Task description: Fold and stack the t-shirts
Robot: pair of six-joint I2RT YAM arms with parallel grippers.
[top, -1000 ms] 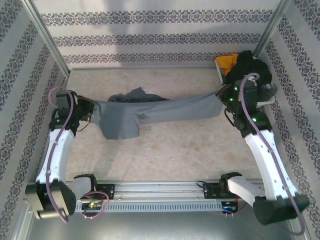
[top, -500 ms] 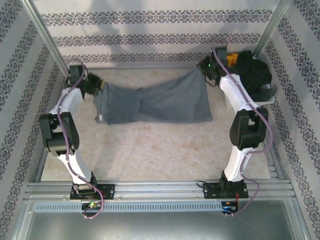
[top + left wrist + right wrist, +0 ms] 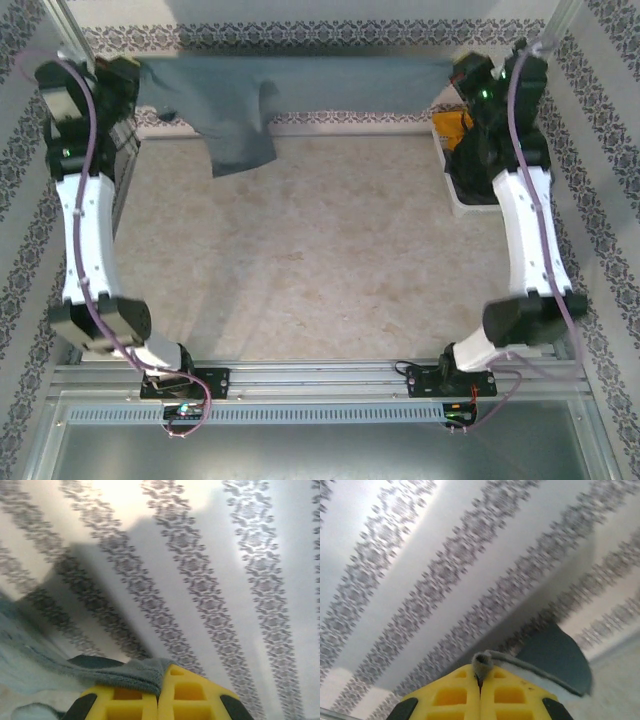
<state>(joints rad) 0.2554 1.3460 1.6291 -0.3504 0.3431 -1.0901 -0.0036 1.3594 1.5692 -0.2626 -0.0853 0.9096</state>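
**Overhead view.** We see the slate blue-grey t-shirt [image 3: 320, 85] stretched into a horizontal band high above the worktop [image 3: 330, 260]. It hangs in front of the patterned back wall [image 3: 300, 38], between the raised left arm [image 3: 85, 230] and right arm [image 3: 530, 230]. One portion of the cloth hangs lower near the left end.

**Left wrist view.** The yellow left fingers [image 3: 125, 700] are pressed together on a fold of the grey cloth, which trails away to the left.

**Right wrist view.** The right fingers [image 3: 515, 697] likewise pinch a rolled edge of the same shirt, and the cloth runs off to the right.

At the far right of the worktop we note a mustard yellow t-shirt [image 3: 450, 126] in the white tray [image 3: 470, 205], beside the right arm.
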